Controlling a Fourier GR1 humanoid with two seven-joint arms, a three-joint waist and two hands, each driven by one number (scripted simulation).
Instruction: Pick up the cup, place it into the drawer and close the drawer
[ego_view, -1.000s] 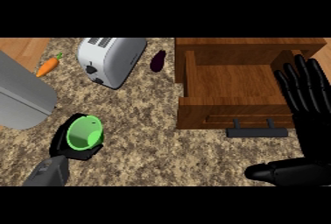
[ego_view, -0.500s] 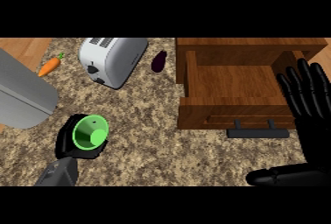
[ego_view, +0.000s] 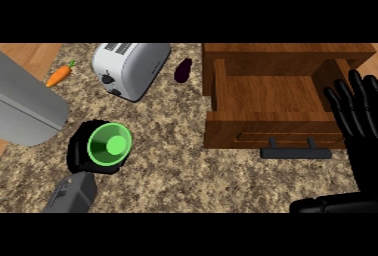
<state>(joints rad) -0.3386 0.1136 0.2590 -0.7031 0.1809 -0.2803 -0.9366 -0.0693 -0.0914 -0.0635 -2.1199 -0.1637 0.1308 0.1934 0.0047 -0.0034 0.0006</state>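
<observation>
Leftward, the left hand (ego_view: 78, 149) curls round the cup (ego_view: 109, 145), mouth up — bare counter (ego_view: 177, 167) reaches the open drawer (ego_view: 273, 129); right hand (ego_view: 356, 115) straight-fingered.

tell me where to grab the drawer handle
Probably the handle at its middle, between the two posts, coming from the near side with the right hand: its bar lies crosswise, standing off the drawer front.

No readable text, label or number shows anywhere
</observation>
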